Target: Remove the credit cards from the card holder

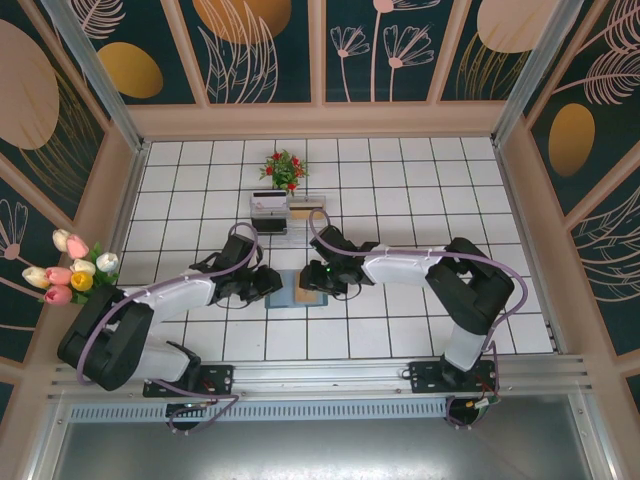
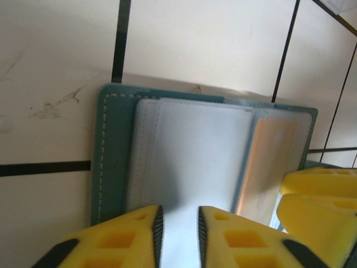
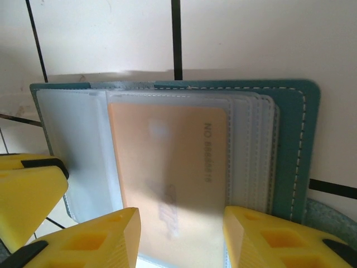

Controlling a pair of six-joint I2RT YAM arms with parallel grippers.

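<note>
Card holder [image 3: 290, 151] lies open and flat on the tiled table [image 1: 420, 200], with one gripper at each side of it. Left gripper [image 2: 179, 226] is over the holder's left half and right gripper [image 3: 181, 218] over its right half. The two come close together near the middle fold. Clear rack [image 1: 285, 212] stands beyond the holder, on the side away from the arm bases, well apart.

Tan credit card [image 3: 167, 162] sits in the holder's right half inside a clear pocket, its printed number readable through the plastic. It is not out yet. More pockets are stacked under it, their edges stepped toward the holder's stitched outer border. Whether they hold other cards cannot be told.

Key relation: the card's long axis runs straight away from the right fingers toward the holder's far edge, and its near short end lies in the gap between them. The right arm is therefore the nearer one, lined up along the card's length. The next move is likely a pull back along that axis, though which end the pocket opens on cannot be told.

Right fingers are partly open, straddling the card's near end, with nothing seen clamped. Left fingers [image 2: 128, 237] are nearly together, with a pale sleeve [image 2: 189, 162] showing in the narrow slit between them. Whether they pinch it or hover above it cannot be told. Judged roles: the left steadies the holder's other half while the right draws the card.
</note>
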